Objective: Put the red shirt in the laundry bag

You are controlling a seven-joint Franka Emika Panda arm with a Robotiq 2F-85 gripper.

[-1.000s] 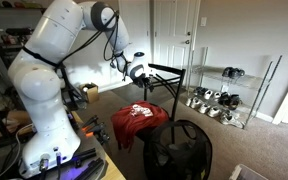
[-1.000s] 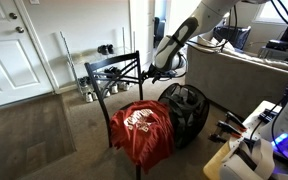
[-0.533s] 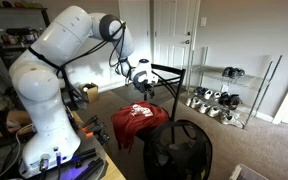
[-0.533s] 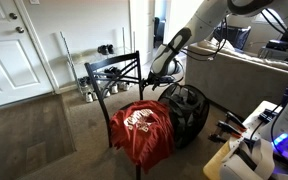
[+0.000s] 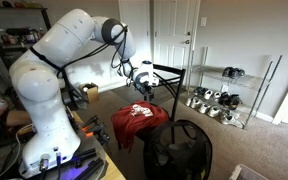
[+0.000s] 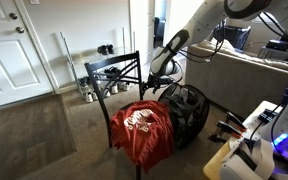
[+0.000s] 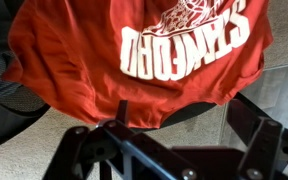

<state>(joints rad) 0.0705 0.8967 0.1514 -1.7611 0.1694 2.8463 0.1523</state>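
Red shirt (image 5: 136,117) draped over chair (image 6: 112,72), centre frame; laundry bag (image 5: 180,150) lower right. Fingers (image 7: 260,136) look wide, empty. Risk: descending, they strike the chair back or pinch a loose fold.

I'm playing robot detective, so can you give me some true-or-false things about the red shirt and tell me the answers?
1. The red shirt is draped over the black chair. True.
2. The shirt is already inside the laundry bag. False: it lies on the chair, and the bag stands on the floor beside it.
3. The gripper is squeezing the shirt. False: it hovers above the shirt, open, with nothing in it.
4. The shirt has white letters on it. True, as the wrist view shows.
5. The shoe rack by the wall has nothing on it. False: there are shoes on its shelves.
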